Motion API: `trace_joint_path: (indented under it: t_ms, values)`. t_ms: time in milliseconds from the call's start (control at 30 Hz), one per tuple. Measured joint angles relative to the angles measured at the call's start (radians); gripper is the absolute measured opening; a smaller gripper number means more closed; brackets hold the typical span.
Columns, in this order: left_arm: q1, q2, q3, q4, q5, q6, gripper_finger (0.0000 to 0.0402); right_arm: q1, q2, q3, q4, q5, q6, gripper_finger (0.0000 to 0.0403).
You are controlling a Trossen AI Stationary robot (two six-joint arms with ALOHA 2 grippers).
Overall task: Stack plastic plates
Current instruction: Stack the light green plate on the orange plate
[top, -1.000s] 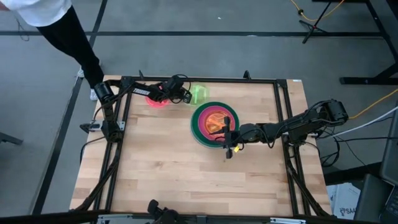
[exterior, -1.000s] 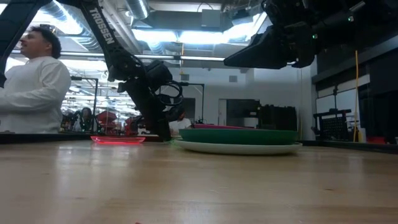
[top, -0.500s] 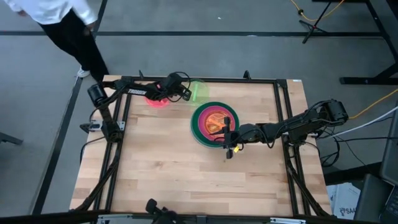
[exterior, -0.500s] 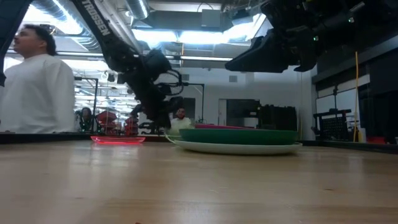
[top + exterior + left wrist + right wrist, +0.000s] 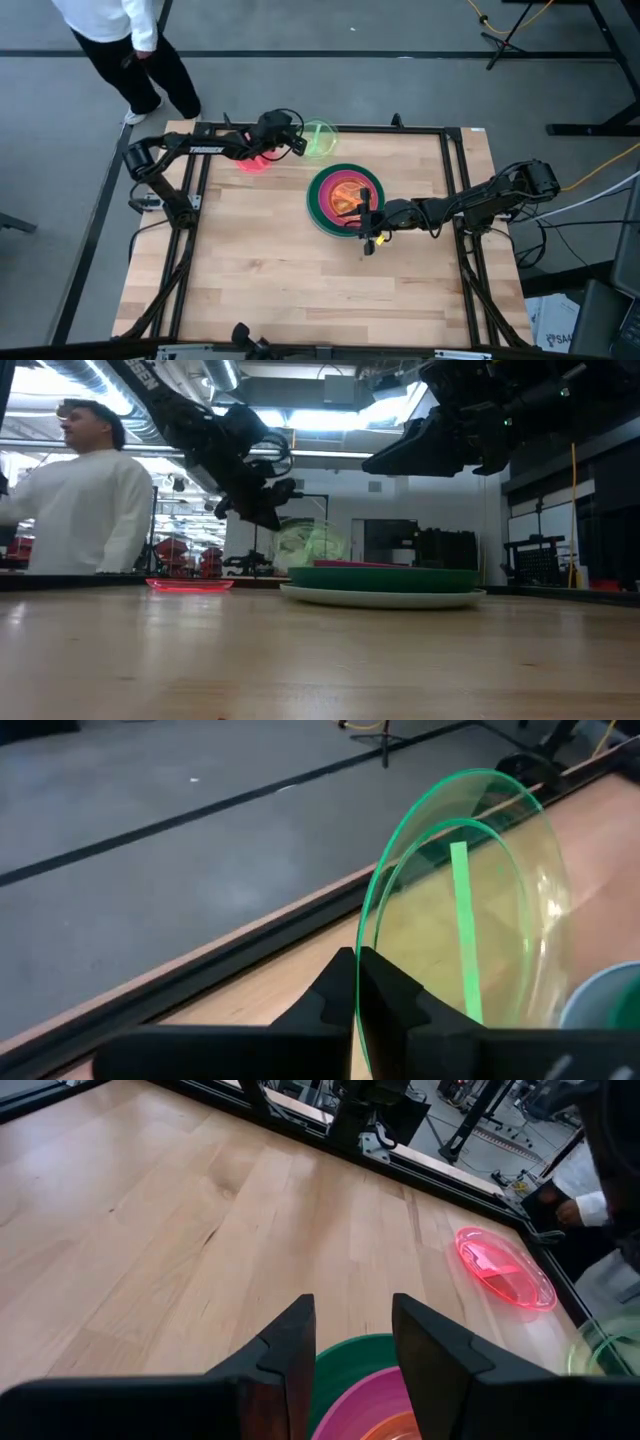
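Note:
A stack of plates (image 5: 345, 197) sits mid-table: a pale plate at the bottom, then dark green (image 5: 360, 1355), magenta (image 5: 372, 1402) and orange on top. A pink-red translucent plate (image 5: 252, 161) lies flat near the far left edge. My left gripper (image 5: 297, 144) is shut on a neon green translucent plate (image 5: 320, 138), held in the air to the far side of the stack. Whether it holds one green plate or two nested ones I cannot tell. My right gripper (image 5: 366, 216) hovers open over the stack's near edge. My left gripper pinches the neon green plate's rim (image 5: 362, 982) between its two fingers, coming from the table's left side. The plate is lifted clear of the table and sits tilted, reaching out past the fingertips toward the stack (image 5: 310, 545).
A black frame rail (image 5: 330, 128) runs along the table's far edge, with side rails on the left and right. A person in a white top (image 5: 110, 25) stands beyond the far left corner. Bare wood lies across the near half of the table (image 5: 300, 280).
My left gripper rose, lifting the neon green plate off the table and tipping it up. The pink-red plate and the stack stayed put. The person moved along the far left side.

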Motion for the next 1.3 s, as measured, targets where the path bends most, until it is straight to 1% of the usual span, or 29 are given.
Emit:
trace_joint_path:
  t_ms: [100,367,433,567,700,833,967,1167,1300]
  values:
    - [-0.013,-0.021,0.000,0.005,0.012,0.000,0.0004,0.000,0.000,0.000,0.000,0.000,0.000,0.0129]
    - [-0.074,-0.040,0.000,0.012,0.145,-0.002,0.0004,0.000,0.000,0.000,-0.003,0.000,0.000,0.0129]
    - [-0.096,-0.040,0.000,0.014,0.163,-0.003,0.0004,0.000,0.000,0.000,0.001,0.000,0.001,0.0129]
    - [-0.147,-0.039,0.000,0.013,0.160,-0.003,0.0004,0.001,0.000,0.000,0.006,0.000,0.035,0.0129]
    - [-0.190,-0.039,0.000,0.013,0.158,-0.006,0.0004,0.022,0.000,0.000,0.056,-0.008,0.036,0.0129]
    - [-0.224,-0.039,0.000,0.020,0.158,-0.030,0.0004,0.080,-0.010,0.000,0.103,-0.008,-0.024,0.0129]
    - [-0.250,-0.039,0.000,0.036,0.158,-0.055,0.0004,0.142,-0.053,0.000,0.118,0.015,-0.104,0.0129]
    - [-0.275,-0.039,0.000,0.080,0.129,-0.051,0.0004,0.197,-0.091,0.000,0.117,0.016,-0.112,0.0129]
    - [-0.278,-0.039,0.000,0.111,0.137,-0.055,0.0004,0.204,-0.091,0.000,0.111,0.015,-0.112,0.0129]
